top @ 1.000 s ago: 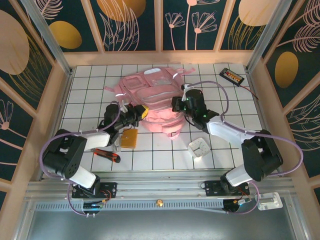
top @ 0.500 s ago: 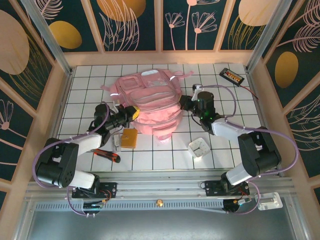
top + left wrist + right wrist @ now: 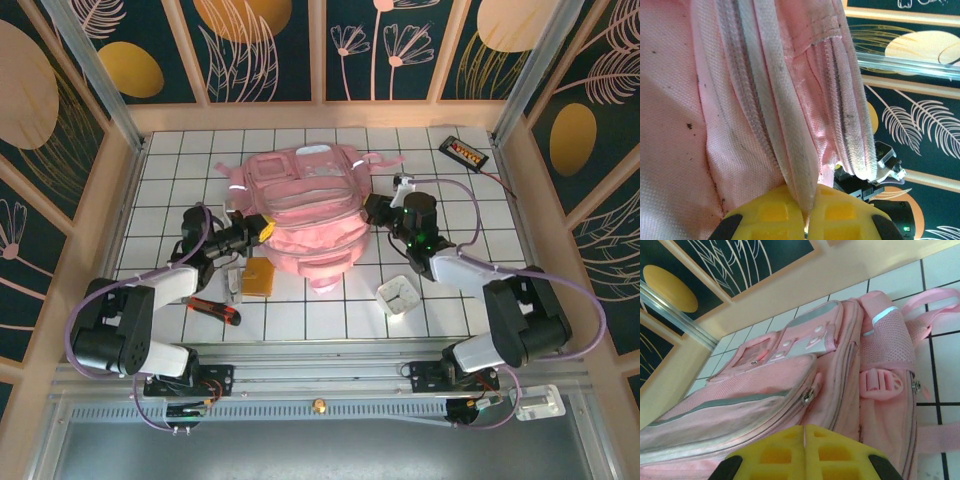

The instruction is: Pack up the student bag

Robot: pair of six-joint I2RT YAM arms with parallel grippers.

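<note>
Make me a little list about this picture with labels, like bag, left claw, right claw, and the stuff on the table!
bag: pink student bag, lying on the white tiled table
left gripper: shut on a fold of the bag beside a zipper
right gripper: shut, at the bag's right side; unclear whether it pinches fabric
in front of the bag: orange flat square, white square thing, red and black tool
far right corner: black and red box

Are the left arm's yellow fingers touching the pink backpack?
Touching: left wrist view shows the left fingers pinching a zippered fold of the student bag.
</note>
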